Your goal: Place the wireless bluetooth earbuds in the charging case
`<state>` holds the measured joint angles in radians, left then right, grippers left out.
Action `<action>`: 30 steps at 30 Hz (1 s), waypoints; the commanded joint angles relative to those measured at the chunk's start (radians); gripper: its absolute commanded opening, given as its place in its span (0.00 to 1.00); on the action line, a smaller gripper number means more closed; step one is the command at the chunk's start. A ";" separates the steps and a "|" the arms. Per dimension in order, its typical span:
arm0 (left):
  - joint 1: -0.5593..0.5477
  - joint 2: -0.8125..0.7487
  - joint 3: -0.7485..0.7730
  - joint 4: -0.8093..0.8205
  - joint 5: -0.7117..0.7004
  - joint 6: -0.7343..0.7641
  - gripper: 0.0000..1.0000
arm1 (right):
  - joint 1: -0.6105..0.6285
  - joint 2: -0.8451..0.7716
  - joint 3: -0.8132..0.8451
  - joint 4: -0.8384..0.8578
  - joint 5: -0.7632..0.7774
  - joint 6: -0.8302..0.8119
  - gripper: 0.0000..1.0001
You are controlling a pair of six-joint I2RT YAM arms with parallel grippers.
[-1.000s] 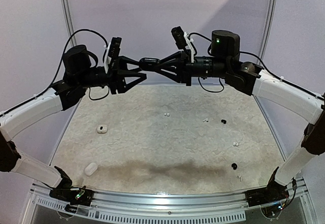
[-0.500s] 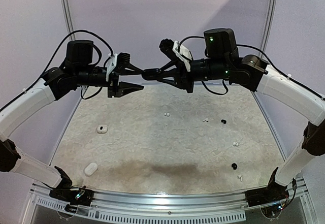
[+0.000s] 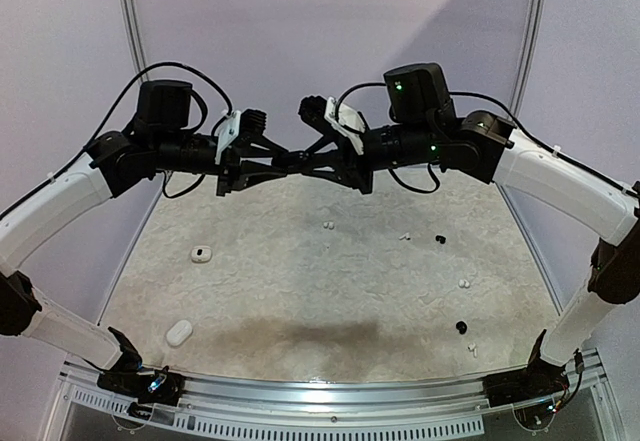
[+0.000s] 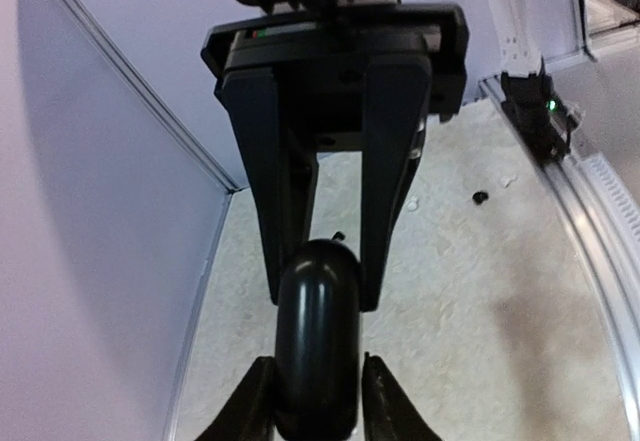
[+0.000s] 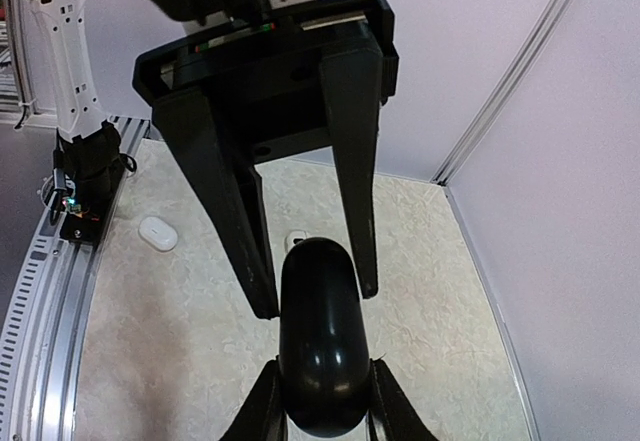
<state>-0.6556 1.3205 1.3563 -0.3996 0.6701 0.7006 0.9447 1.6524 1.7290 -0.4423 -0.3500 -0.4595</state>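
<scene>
Front-left, a white case (image 3: 179,332) lay on the table (image 3: 300,291), with a second white case (image 3: 202,254) farther back. Loose buds (image 3: 461,327), black and white, lay scattered on the table, right and centre. Farthest, up in the air, the left gripper (image 4: 317,366) and right gripper (image 5: 322,371) each pinched opposite ends of one black case (image 4: 316,311), jaws narrow.

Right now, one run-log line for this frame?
left gripper: shut on black case, midair | right gripper: shut on same case | earbuds: loose on table
</scene>
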 commanded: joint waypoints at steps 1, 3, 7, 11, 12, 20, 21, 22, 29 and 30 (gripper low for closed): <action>-0.021 0.013 0.015 -0.025 0.008 -0.010 0.22 | 0.010 0.018 0.028 0.023 0.005 -0.006 0.00; -0.021 0.011 0.012 -0.034 -0.002 -0.009 0.13 | 0.011 0.017 0.026 0.029 0.012 0.000 0.00; -0.021 0.007 0.010 -0.028 -0.023 -0.051 0.00 | 0.010 -0.001 -0.011 0.089 0.031 0.026 0.00; -0.012 -0.005 0.012 0.060 -0.043 -0.222 0.00 | 0.010 -0.051 -0.082 0.197 0.081 0.069 0.33; -0.003 -0.009 0.010 0.108 -0.046 -0.300 0.00 | 0.010 -0.063 -0.104 0.231 0.100 0.108 0.44; 0.059 -0.059 -0.089 0.646 0.034 -0.871 0.00 | -0.051 -0.190 -0.318 0.674 0.012 0.407 0.88; 0.059 -0.058 -0.095 0.690 0.048 -0.913 0.00 | -0.057 -0.184 -0.322 0.726 -0.008 0.483 0.88; 0.059 -0.056 -0.102 0.738 0.057 -0.959 0.00 | -0.059 -0.175 -0.320 0.777 -0.026 0.534 0.88; 0.054 -0.043 -0.145 0.912 0.065 -1.084 0.00 | -0.061 -0.062 -0.306 1.069 -0.059 0.811 0.78; 0.050 -0.042 -0.147 0.912 0.065 -1.085 0.00 | -0.061 -0.052 -0.297 1.085 -0.066 0.826 0.76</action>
<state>-0.6037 1.2808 1.2354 0.3843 0.7158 -0.2794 0.8871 1.5394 1.4239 0.4549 -0.3843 0.1848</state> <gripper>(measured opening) 0.254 0.789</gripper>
